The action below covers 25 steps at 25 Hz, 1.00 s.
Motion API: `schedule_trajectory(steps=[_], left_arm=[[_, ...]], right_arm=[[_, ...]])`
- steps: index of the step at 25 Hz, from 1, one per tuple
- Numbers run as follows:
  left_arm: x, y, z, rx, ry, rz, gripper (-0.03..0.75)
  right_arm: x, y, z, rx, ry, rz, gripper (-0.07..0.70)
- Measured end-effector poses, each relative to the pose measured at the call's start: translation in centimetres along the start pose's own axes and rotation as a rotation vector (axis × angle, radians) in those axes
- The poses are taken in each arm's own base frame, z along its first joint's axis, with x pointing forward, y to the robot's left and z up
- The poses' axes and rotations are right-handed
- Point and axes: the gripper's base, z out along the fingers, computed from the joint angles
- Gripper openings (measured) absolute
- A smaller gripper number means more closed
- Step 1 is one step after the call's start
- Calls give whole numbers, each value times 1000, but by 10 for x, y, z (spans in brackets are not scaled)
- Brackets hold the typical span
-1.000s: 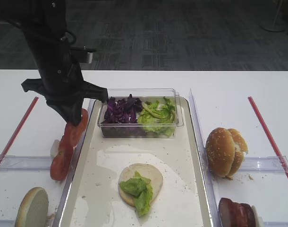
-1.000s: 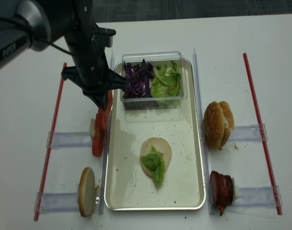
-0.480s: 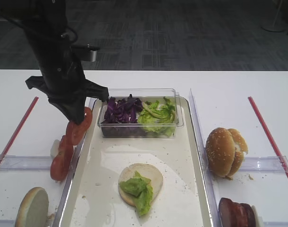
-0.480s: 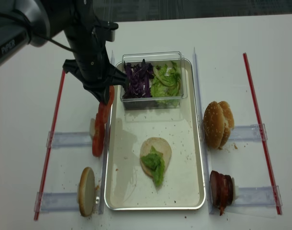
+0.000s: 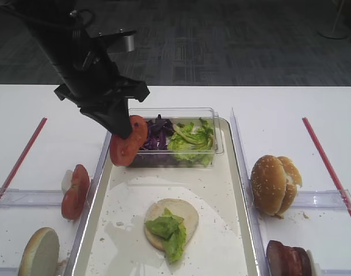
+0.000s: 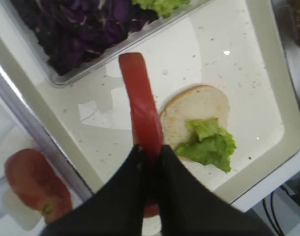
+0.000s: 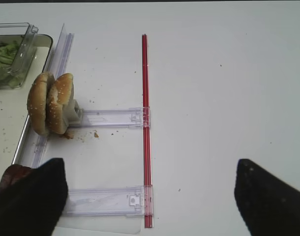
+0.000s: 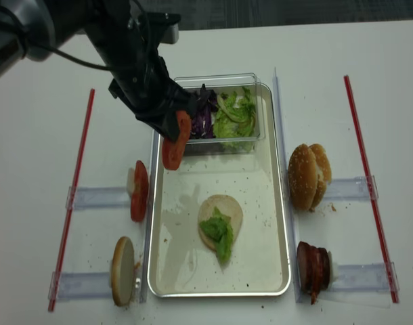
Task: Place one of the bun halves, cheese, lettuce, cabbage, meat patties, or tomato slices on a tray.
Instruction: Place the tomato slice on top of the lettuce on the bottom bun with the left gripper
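Observation:
My left gripper (image 5: 121,127) is shut on a red tomato slice (image 5: 128,141) and holds it on edge in the air above the left rear part of the pale metal tray (image 5: 221,190). In the left wrist view the tomato slice (image 6: 140,105) sticks out past the black fingertips (image 6: 172,164). On the tray below lie a flat bun bottom (image 6: 199,105) and a lettuce leaf (image 6: 209,145). One other tomato slice stands in the rack left of the tray. Over bare table my right gripper (image 7: 150,196) hangs open and empty.
A clear tub at the tray's far end holds purple cabbage (image 5: 145,135) and lettuce (image 5: 190,138). Sesame bun tops (image 5: 273,184) and meat patties (image 5: 287,259) stand in racks on the right. One bun half (image 5: 38,253) sits front left. Red strips (image 5: 328,167) edge both sides.
The left gripper rose from the rack left of the tray and swung right with a tomato slice in its grip. That slice now hangs over the tray.

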Motion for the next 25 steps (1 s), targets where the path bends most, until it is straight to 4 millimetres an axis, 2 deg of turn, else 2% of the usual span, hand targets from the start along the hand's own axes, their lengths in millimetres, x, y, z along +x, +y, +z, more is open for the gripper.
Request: schedule_trajectory(steps=[12, 25], left_arm=[[-4, -25, -9, 257, -75, 47, 27], [-6, -34, -11, 356, -111, 77, 27]], right_arm=[[0, 0, 0, 0, 0, 0, 697], [0, 0, 0, 0, 0, 0, 697]])
